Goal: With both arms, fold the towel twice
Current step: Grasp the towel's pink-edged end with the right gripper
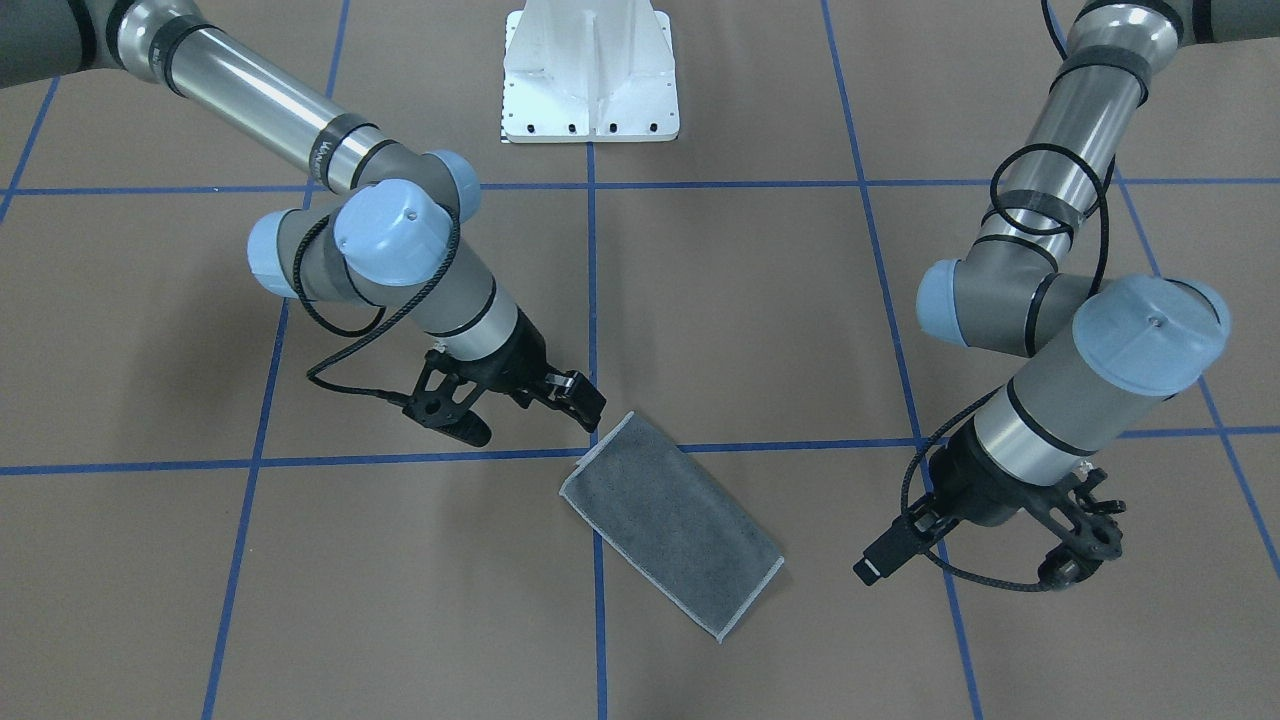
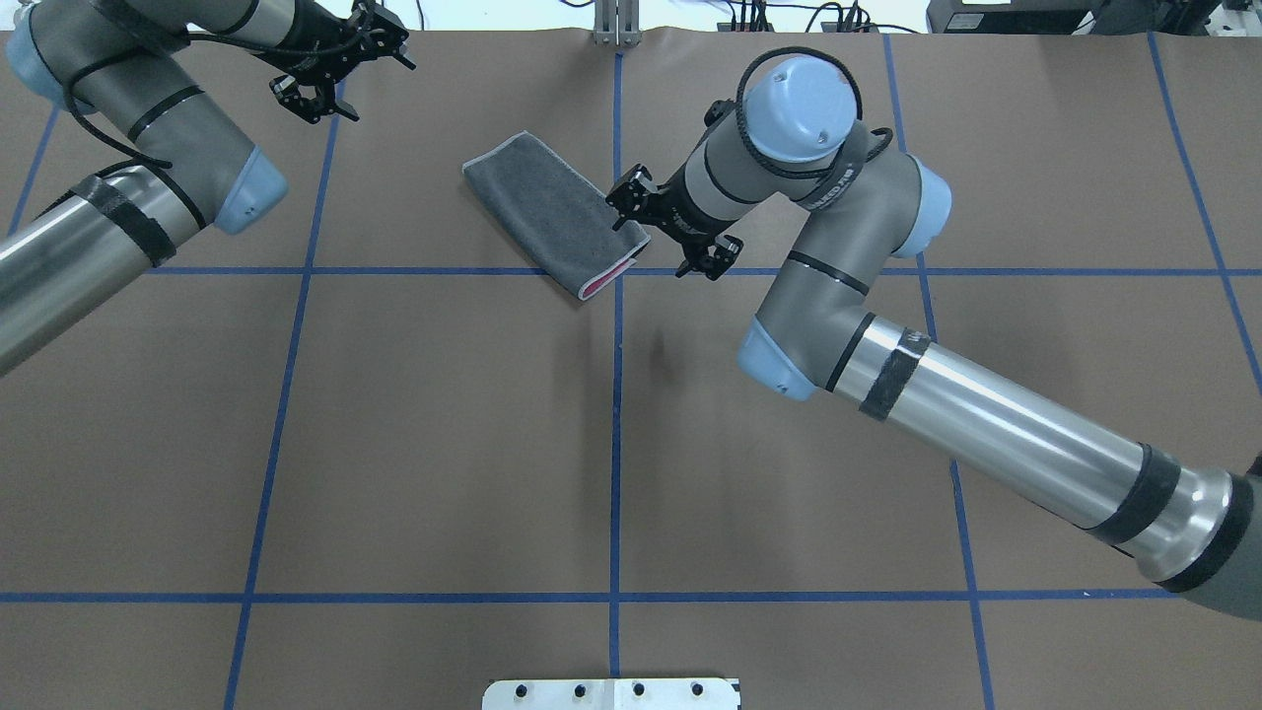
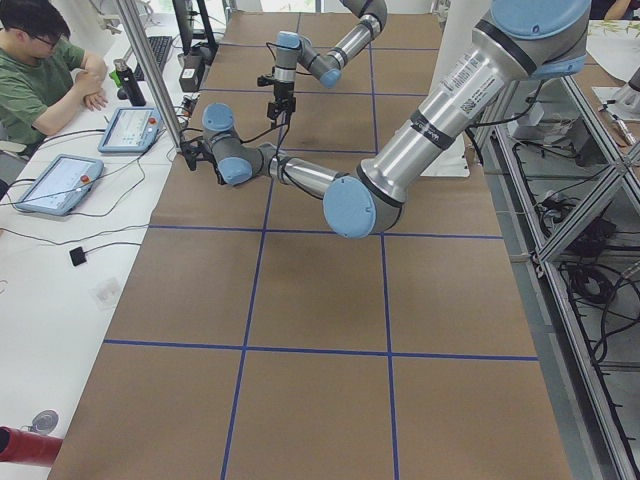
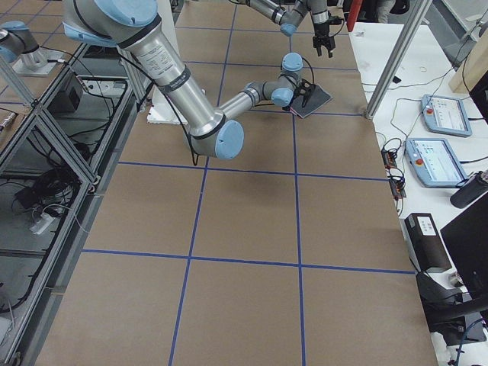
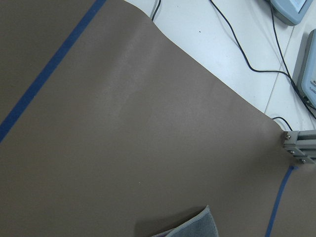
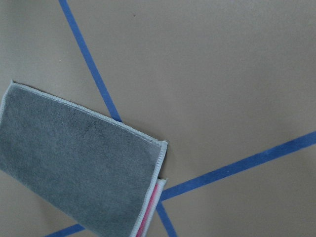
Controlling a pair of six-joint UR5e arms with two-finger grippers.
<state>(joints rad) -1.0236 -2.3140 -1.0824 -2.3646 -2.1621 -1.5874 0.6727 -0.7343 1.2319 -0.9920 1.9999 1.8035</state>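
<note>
Near the middle of the brown table (image 2: 444,444), the towel (image 2: 547,207) lies flat as a long rectangle. It is folded once, dark grey face up, and set at a slant. One short end sits at the crossing of two blue tape lines (image 6: 237,165), and one of these lines runs under that end. At this end the layers lie a little out of line, so a thin strip of the pink face (image 6: 152,207) shows beside the light stitched edging (the right wrist view shows it most plainly).

The right gripper (image 1: 592,405) is just beside a corner of that same end, angled down toward it. Its tips do not touch the cloth but are held above it, and its fingers stand wide apart.

The left gripper (image 2: 308,99) is well apart from the towel, out past its other short end and close to the table's far edge. Its two fingers are spread with nothing between them. Its wrist camera catches only a grey corner of the towel at the bottom of the view, and beyond the table's edge a white desk (image 5: 222,34) with black cables (image 5: 256,64).
</note>
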